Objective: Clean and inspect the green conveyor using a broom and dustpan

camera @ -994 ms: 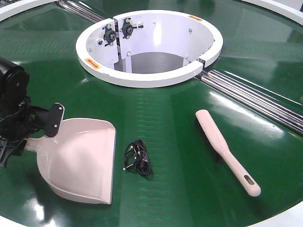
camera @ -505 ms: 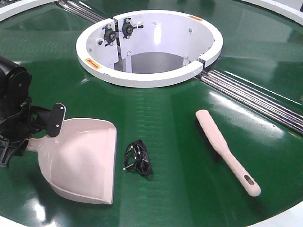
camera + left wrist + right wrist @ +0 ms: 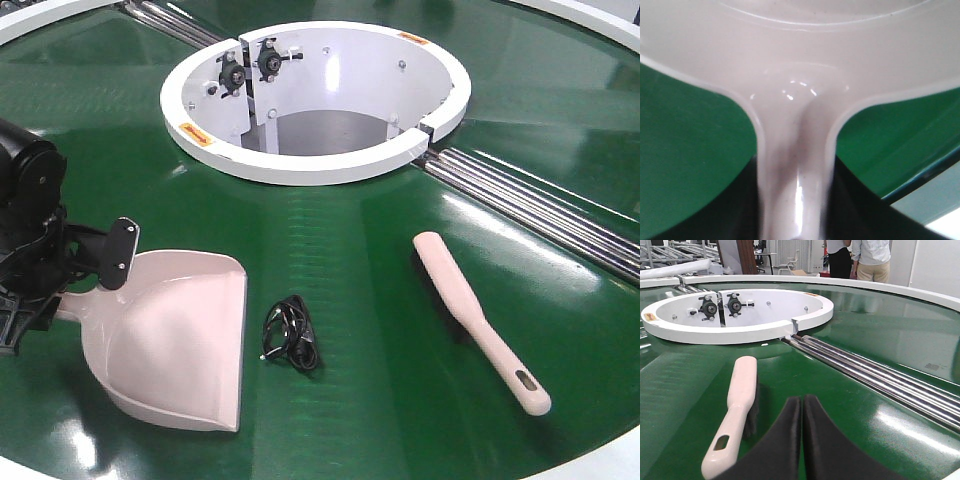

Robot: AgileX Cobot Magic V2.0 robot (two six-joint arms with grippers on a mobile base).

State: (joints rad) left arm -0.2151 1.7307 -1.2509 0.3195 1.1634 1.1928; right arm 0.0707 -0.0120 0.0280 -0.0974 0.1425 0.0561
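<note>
Glossy dark green, the green conveyor (image 3: 380, 300) fills every view.

Front view: the dustpan (image 3: 175, 340) lies flat on the belt at lower left. Its wide front edge faces right and its handle runs left into the left end effector (image 3: 68, 292). A small tangle of black cable (image 3: 292, 335) lies just beside that front edge, not touching it. The broom (image 3: 470, 310) lies to the right, well apart from the dustpan, bristles down, with the slotted handle end toward the near rim. The white ring hub (image 3: 315, 160) sits behind. Silver rollers (image 3: 540, 205) run from it toward the right.

The front view shows nothing of the right end effector (image 3: 801, 440); only the right wrist view does. Its two black fingers (image 3: 785, 440) meet tip to tip, closed on nothing, well above the belt. The broom handle lies just to their left, apart from them. This view also catches two people (image 3: 855, 257) standing beyond the conveyor's far rim.

Left wrist view: very close, soft focus. The pale dustpan handle rises from the bottom edge and widens into the scoop at the top. Dark fingers flank it on both sides. The contact line is blurred, but the end effector appears clamped on the handle. The front view agrees, showing one finger plate above the handle root and the other below it.
</note>
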